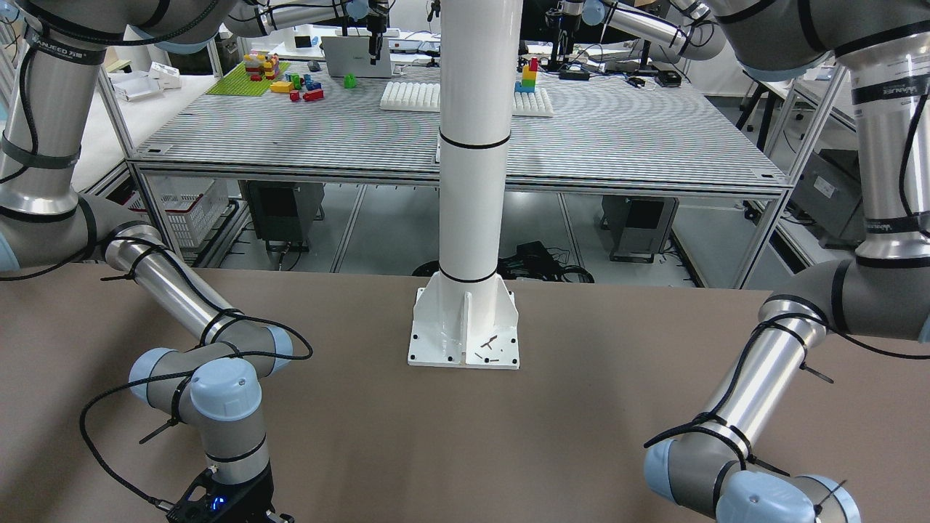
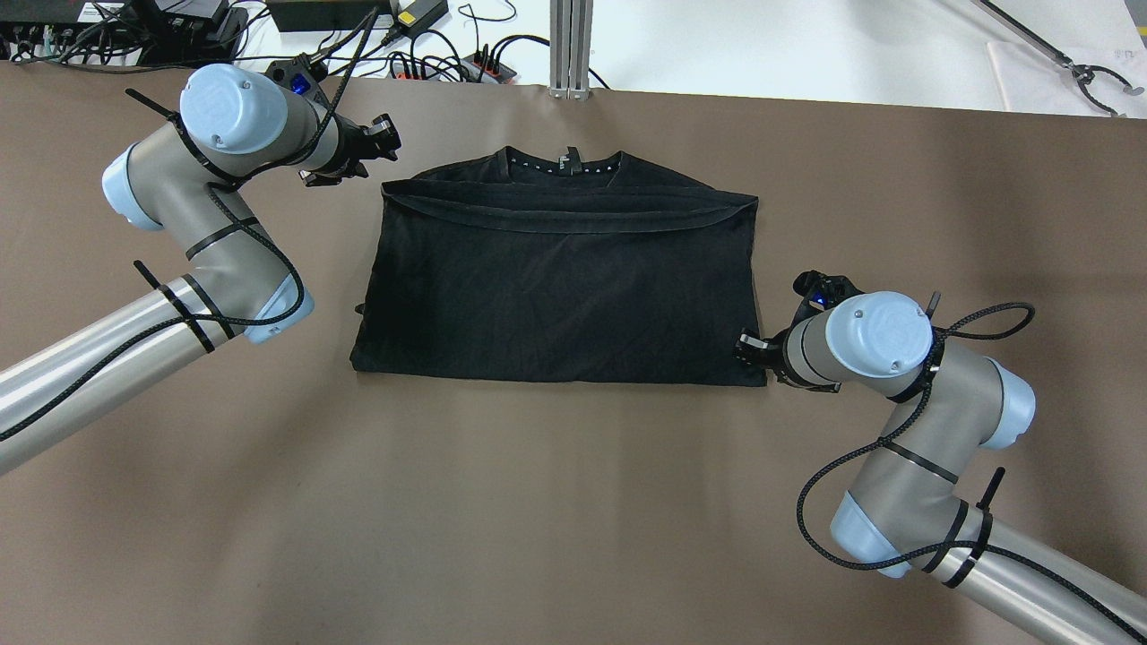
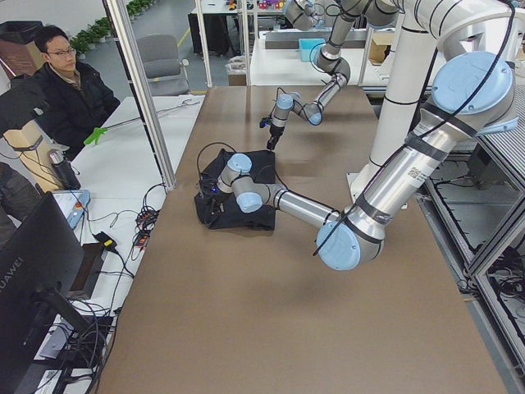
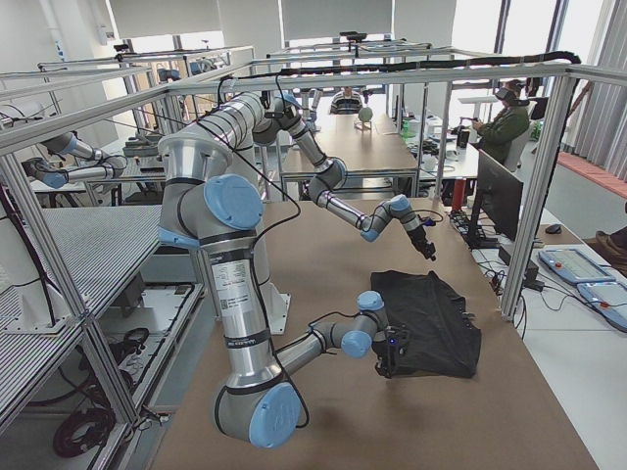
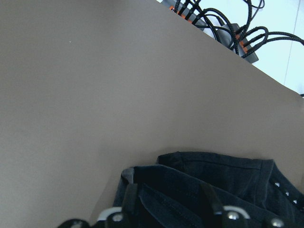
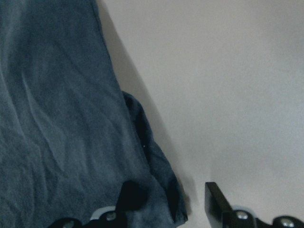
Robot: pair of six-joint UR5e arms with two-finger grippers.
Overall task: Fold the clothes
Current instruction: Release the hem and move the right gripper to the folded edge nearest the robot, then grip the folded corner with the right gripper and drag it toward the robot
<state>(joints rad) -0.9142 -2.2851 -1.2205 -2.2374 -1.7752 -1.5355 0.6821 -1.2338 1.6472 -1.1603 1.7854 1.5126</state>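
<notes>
The clothes [image 2: 556, 278] are one black garment lying flat on the brown table, folded to a rough rectangle with the collar at the far edge. My left gripper [image 2: 378, 148] hovers at its far left corner. In the left wrist view it is open [image 5: 168, 202], and the cloth's corner [image 5: 199, 175] lies under its spread fingers. At the near right corner sits my right gripper [image 2: 746, 348]. It is open in the right wrist view [image 6: 171, 194], with one finger over the cloth's edge [image 6: 71, 118] and the other over bare table. The garment does not show in the front-facing view.
A white pole on a base plate [image 1: 465, 327] stands at the table's robot side. Cables and power strips [image 2: 430, 63] lie past the far edge. A person [image 3: 70, 90] sits beside the table. Brown tabletop [image 2: 556, 511] stretches in front of the garment.
</notes>
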